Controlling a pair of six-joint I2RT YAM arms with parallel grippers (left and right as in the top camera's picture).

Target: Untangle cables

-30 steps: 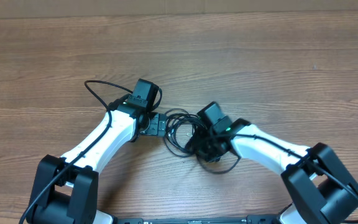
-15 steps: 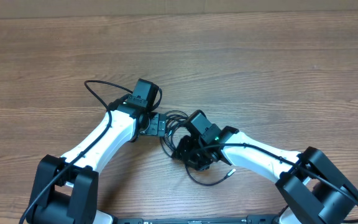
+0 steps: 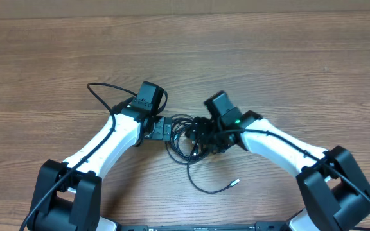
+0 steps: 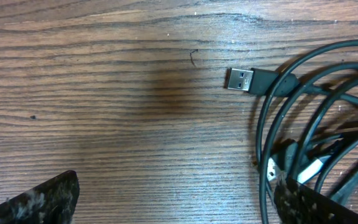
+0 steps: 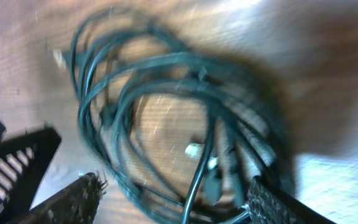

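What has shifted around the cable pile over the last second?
The right pincer dipped toward the robot's base, dragging one strand out of the cables, then swung back over them. That strand now trails loose on the table, its plug clear. The left pincer stayed open and still.

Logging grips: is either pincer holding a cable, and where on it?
Left pincer is open, holding nothing. Right pincer stands open over the cables; no grip shows, though blur hides detail.

Brown wood-grain table [image 3: 300,64], horizontal grain, small dark specks, even soft light, pale beige strip [image 3: 236,5] along far edge
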